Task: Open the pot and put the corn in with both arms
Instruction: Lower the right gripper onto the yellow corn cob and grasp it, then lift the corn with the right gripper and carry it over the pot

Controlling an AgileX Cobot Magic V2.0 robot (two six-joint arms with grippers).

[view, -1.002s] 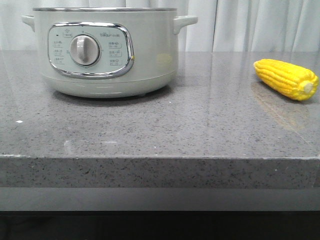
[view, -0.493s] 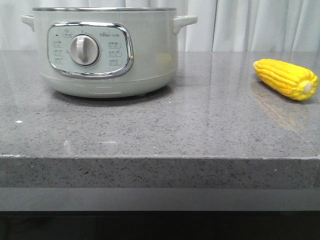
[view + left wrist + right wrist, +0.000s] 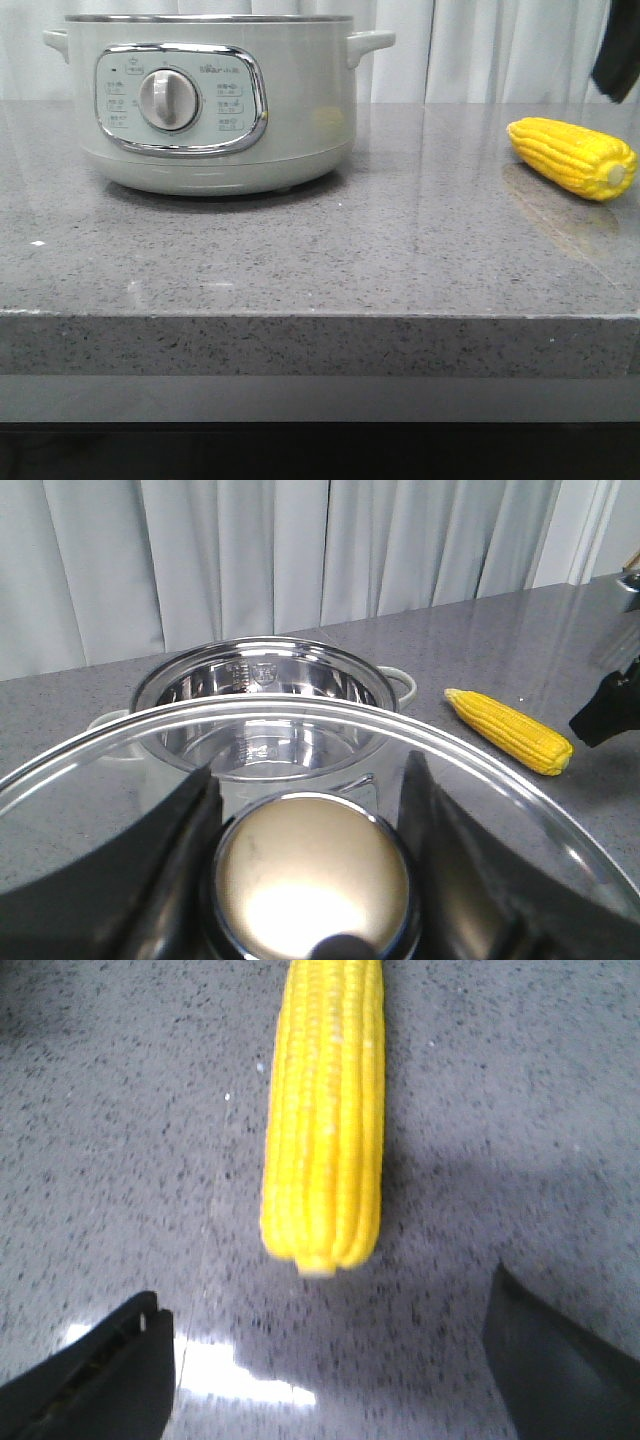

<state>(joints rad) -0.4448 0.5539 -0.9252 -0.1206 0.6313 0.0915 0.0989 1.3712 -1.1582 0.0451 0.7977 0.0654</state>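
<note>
Right jaws spread wide above corn, which lies on bench right of pot. Left jaws clenched on glass lid, pot open. Next: lower, grip cob's middle.

So the count: one pot with two side handles and one dial, one glass lid, one corn, and two grippers, left gripper and right gripper.
</note>
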